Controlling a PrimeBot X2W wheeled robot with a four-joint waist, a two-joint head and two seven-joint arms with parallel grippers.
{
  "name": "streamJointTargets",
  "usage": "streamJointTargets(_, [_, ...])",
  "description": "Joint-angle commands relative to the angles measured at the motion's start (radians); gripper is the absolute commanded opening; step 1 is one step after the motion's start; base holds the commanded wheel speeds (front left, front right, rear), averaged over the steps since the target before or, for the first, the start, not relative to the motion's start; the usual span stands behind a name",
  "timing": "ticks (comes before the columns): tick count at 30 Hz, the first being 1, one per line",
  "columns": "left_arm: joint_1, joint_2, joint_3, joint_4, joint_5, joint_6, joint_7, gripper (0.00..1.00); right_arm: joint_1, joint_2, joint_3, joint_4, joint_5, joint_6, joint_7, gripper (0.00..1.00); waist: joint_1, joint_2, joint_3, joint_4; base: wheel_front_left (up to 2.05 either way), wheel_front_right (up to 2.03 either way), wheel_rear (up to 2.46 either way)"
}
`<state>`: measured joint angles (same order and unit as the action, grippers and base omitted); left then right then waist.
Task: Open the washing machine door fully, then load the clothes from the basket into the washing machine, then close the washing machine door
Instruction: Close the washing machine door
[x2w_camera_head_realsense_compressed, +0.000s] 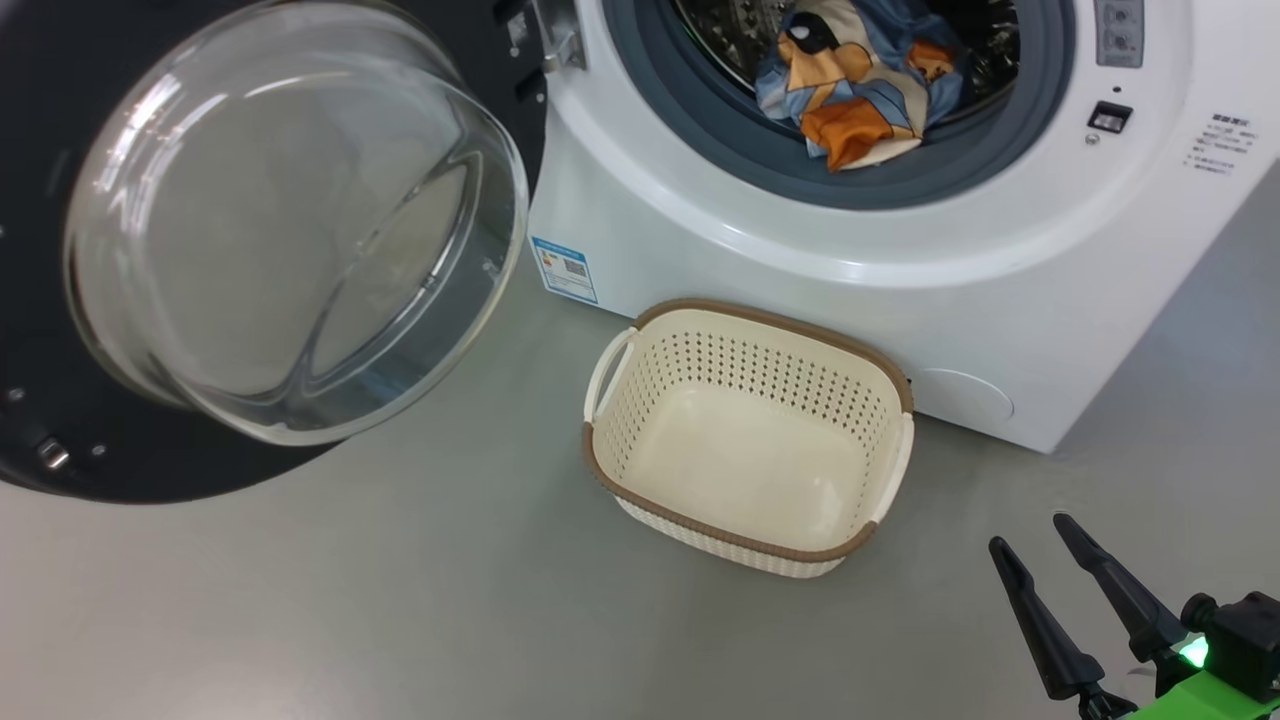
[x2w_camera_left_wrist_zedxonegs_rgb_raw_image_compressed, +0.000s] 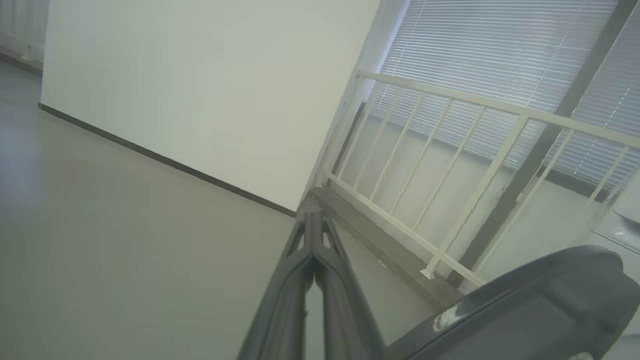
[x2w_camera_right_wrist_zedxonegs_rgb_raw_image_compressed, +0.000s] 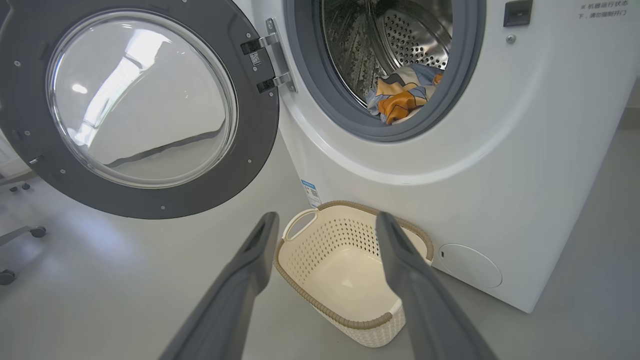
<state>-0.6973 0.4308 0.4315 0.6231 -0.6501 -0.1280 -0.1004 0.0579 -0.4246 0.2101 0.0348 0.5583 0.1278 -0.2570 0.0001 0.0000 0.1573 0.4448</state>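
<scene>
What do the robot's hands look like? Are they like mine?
Not like yours! The right end effector has two long, thin, dark fingers tapering to points, a black block with a glowing green light and a bright green casing. The left end effector has dark grey fingers with small triangular holes near the tips.

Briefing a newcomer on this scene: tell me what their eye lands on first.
The washing machine door hangs wide open at the left, its domed glass bulging toward the head camera. To its right, blue and orange clothes lie in the mouth of the washing machine, the empty basket on the floor before it.
</scene>
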Motion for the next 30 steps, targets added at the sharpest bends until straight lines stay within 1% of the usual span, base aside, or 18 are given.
streamJointTargets(1, [-0.028, 0.076, 0.014, -0.015, -0.015, -0.002, 0.013, 0.00, -0.021, -0.026, 0.014, -0.026, 0.001, 0.003, -0.005, 1.00, -0.0001, 0.0000, 0.009, -0.009, 0.00, 0.00, 0.00])
streamJointTargets(5, [-0.064, 0.111, -0.007, 0.063, -0.187, -0.002, 0.140, 0.00, -0.028, -0.031, 0.015, -0.028, 0.002, 0.003, -0.005, 1.00, -0.0001, 0.0000, 0.027, -0.021, 0.00, 0.00, 0.00])
streamJointTargets(8, [-0.064, 0.141, -0.037, 0.093, -0.276, -0.002, 0.246, 0.00, -0.030, -0.034, 0.012, -0.029, 0.003, 0.003, -0.005, 1.00, -0.0001, 0.0000, 0.037, -0.026, 0.00, 0.00, 0.00])
streamJointTargets(10, [-0.049, 0.161, -0.067, 0.099, -0.315, -0.002, 0.306, 0.00, -0.030, -0.037, 0.010, -0.031, 0.004, 0.003, -0.005, 1.00, -0.0001, 0.0000, 0.043, -0.029, 0.00, 0.00, 0.00])
streamJointTargets(12, [-0.035, 0.168, -0.090, 0.097, -0.362, -0.003, 0.364, 0.00, -0.030, -0.038, 0.009, -0.032, 0.003, 0.003, -0.005, 1.00, -0.0001, 0.0000, 0.049, -0.031, 0.00, 0.00, 0.00])
streamJointTargets(16, [-0.004, 0.181, -0.125, 0.080, -0.429, -0.003, 0.437, 0.00, -0.030, -0.040, 0.008, -0.035, 0.002, 0.003, -0.005, 1.00, -0.0001, 0.0000, 0.057, -0.035, 0.00, 0.00, 0.00])
streamJointTargets(20, [0.021, 0.192, -0.162, 0.067, -0.466, -0.003, 0.494, 0.00, -0.032, -0.044, 0.007, -0.037, 0.004, 0.003, -0.005, 1.00, -0.0001, 0.0000, 0.063, -0.037, 0.00, 0.00, 0.00])
streamJointTargets(27, [0.066, 0.204, -0.227, 0.017, -0.523, -0.003, 0.580, 0.00, -0.031, -0.046, 0.003, -0.035, 0.005, 0.003, -0.005, 1.00, -0.0001, 0.0000, 0.060, -0.039, 0.00, 0.00, 0.00])
streamJointTargets(30, [0.086, 0.211, -0.244, -0.013, -0.551, -0.003, 0.598, 0.00, -0.030, -0.043, 0.002, -0.032, 0.005, 0.003, -0.005, 1.00, -0.0001, 0.0000, 0.055, -0.039, 0.00, 0.00, 0.00])
